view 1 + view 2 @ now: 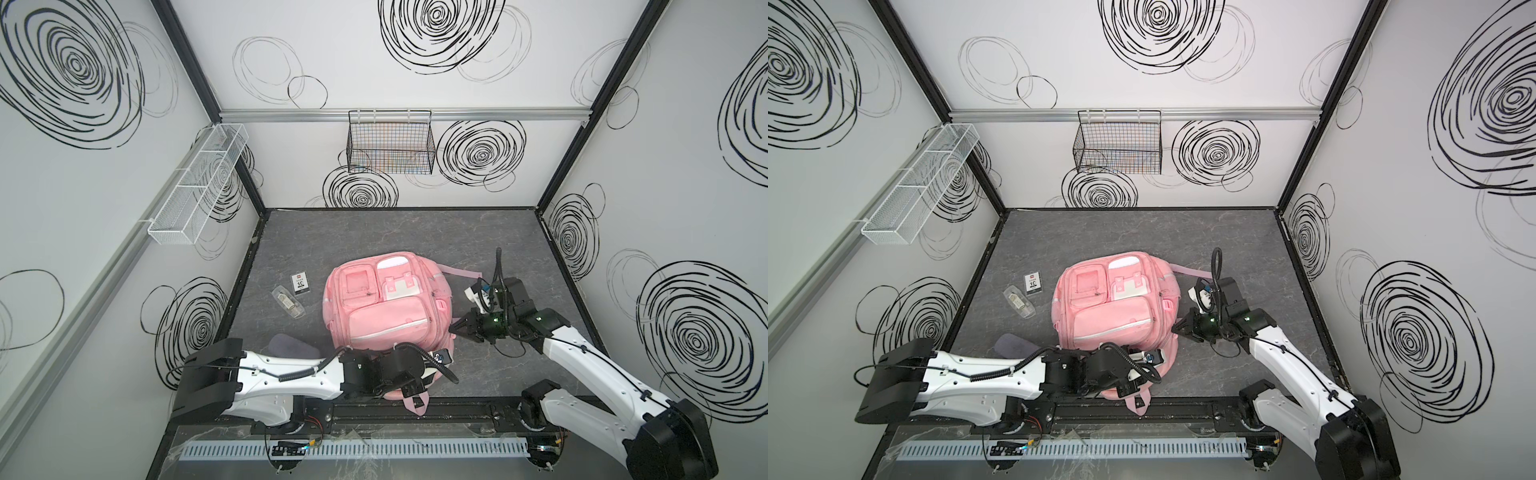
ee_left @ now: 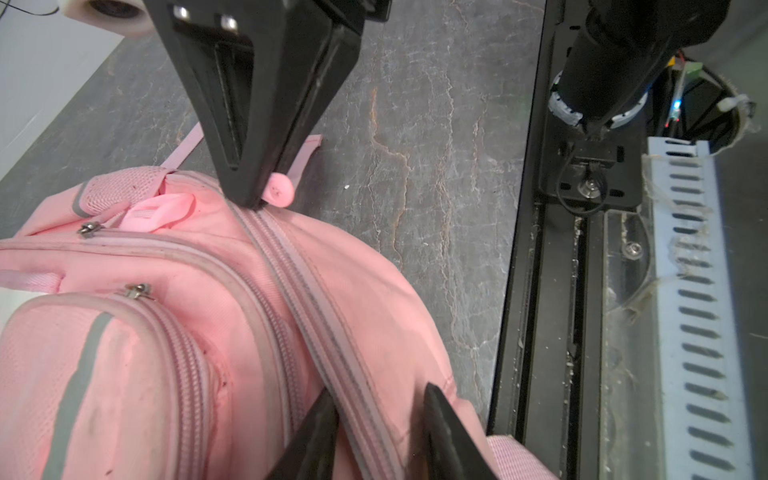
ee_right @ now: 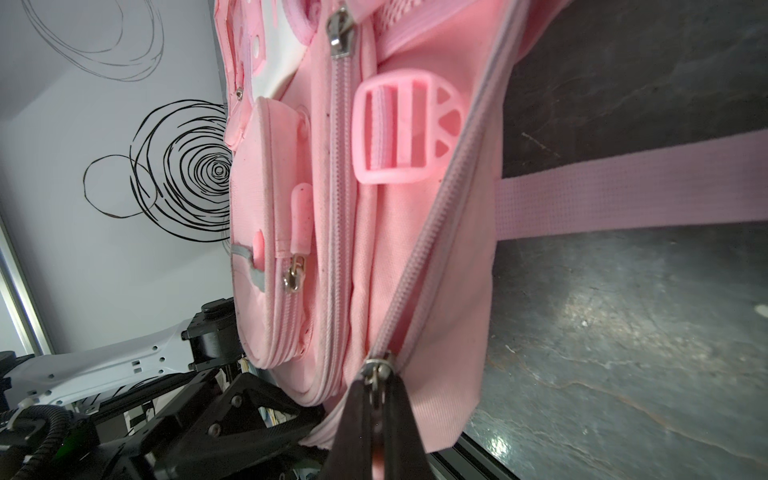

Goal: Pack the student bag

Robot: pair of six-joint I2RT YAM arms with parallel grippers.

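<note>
1. The pink bag [image 1: 386, 303] lies flat on the gray counter [image 1: 415, 237], pockets up. It sits midway between the left and right edges, with its near end touching the front edge.
2. The left arm stretches low along the front edge, from the left toward the middle, with its wrist over the bag's near end.
3. The left hand [image 2: 378, 392] points down at the bag. Its fingers are parted, one on each side of the main zipper line, and the fabric between them lies smooth.
4. The right arm rises from the front right corner and bends at the elbow, its forearm reaching in toward the bag's right side.
5. The right hand [image 3: 376, 386] is clenched on the metal zipper slider [image 3: 376, 370] and its pink tab [image 2: 278, 191], low at the bag's edge.
6. A small card [image 1: 300, 284] and a clear case [image 1: 288, 301] lie just left of the bag.
</note>
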